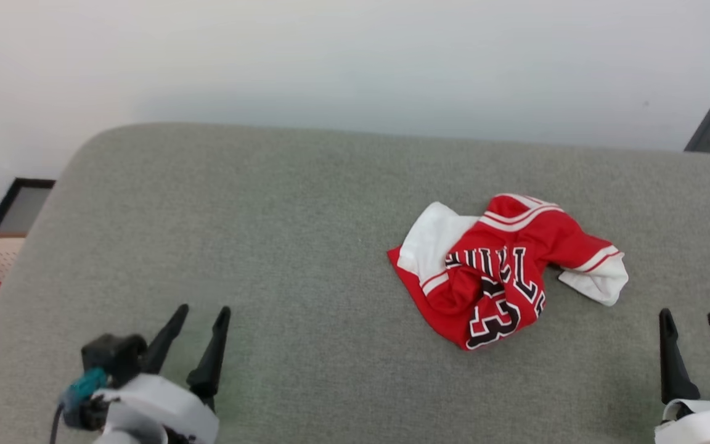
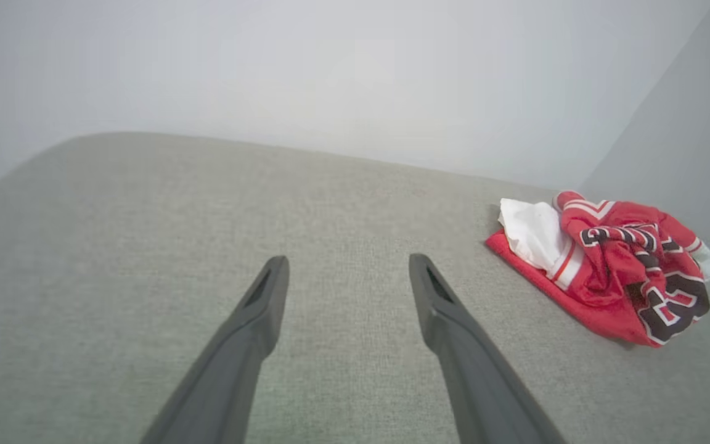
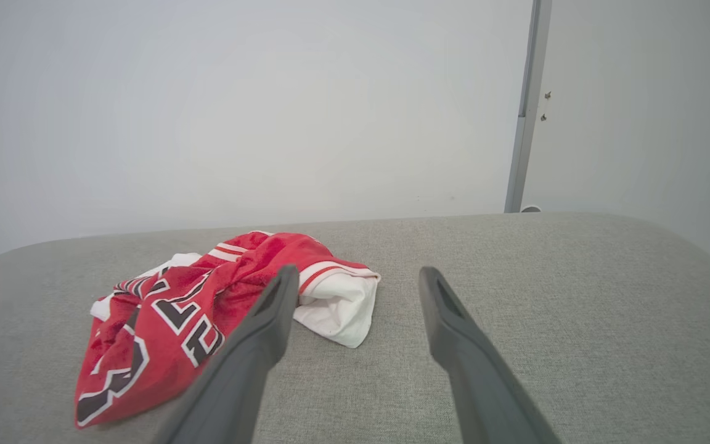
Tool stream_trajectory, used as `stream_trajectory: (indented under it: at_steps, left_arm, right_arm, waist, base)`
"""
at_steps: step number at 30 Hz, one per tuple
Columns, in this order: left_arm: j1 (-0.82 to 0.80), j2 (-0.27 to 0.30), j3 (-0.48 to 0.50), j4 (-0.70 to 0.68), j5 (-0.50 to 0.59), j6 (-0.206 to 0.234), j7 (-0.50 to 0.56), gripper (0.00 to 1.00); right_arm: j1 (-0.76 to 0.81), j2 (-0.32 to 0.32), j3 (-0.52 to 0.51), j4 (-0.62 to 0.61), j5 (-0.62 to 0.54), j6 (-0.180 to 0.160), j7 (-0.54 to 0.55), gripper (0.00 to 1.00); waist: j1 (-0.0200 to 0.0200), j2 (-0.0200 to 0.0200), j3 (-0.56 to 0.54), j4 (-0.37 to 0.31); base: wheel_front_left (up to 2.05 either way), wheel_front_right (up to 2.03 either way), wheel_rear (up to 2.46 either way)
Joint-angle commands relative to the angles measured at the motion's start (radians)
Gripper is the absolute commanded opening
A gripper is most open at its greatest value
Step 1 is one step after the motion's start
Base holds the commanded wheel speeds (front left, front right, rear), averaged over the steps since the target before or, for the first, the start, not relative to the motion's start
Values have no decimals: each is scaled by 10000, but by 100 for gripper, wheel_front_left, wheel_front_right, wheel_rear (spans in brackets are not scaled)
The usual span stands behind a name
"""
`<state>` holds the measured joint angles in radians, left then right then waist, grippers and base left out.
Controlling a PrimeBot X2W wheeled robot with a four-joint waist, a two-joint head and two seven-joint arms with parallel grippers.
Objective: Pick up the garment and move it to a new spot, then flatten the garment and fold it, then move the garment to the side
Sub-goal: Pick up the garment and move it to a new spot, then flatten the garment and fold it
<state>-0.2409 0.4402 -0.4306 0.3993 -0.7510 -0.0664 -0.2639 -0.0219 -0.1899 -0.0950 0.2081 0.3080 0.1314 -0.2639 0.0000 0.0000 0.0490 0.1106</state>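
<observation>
So the left claw and right claw both sat wide open, gripping nothing. The garment lay crumpled on the grey bench, just ahead-left of the right claw and well off to the left claw's right.

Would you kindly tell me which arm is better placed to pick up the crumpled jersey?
The right, probably: the right claw stands open close to the garment, while the left claw, also open, sits much farther away.

Soft cloth garment (matt)
</observation>
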Motion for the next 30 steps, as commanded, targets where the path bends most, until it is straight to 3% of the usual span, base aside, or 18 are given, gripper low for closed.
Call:
stream_trajectory:
  at_steps: [1,7,12,24,28,30]
  left_arm:
    - [400,-159,444,-362,573,104,-2,100]
    - [1853,-932,2483,-2217,2722,2,-3,100]
    - [2718,-1673,3653,-3144,3731,-244,-1,100]
    - [2974,-2473,4207,-2921,4580,-603,-3,100]
    - [2731,-2526,4038,-2734,4449,-653,-3,100]
    - [2338,-2270,3728,-2606,4487,-639,-4,100]
  right_arm:
    - [184,-32,-91,-74,27,-14,-4,100]
    - [280,-18,-317,-419,-71,-14,-4,100]
    - [341,98,-449,-761,-84,-14,-3,100]
    - [246,222,-308,-781,70,-14,-3,100]
    - [75,176,-161,-802,83,-14,-3,100]
    - [-56,167,-66,-817,105,-14,-3,100]
  waist:
    - [0,0,-282,134]
    - [0,0,-509,-19]
    - [0,0,-554,-157]
    - [0,0,-351,-416]
    - [0,0,-163,-560]
    - [0,0,28,-687]
  base:
    - [0,0,0]
    - [0,0,0]
    - [0,0,0]
    - [0,0,0]
    - [0,0,0]
    - [0,0,0]
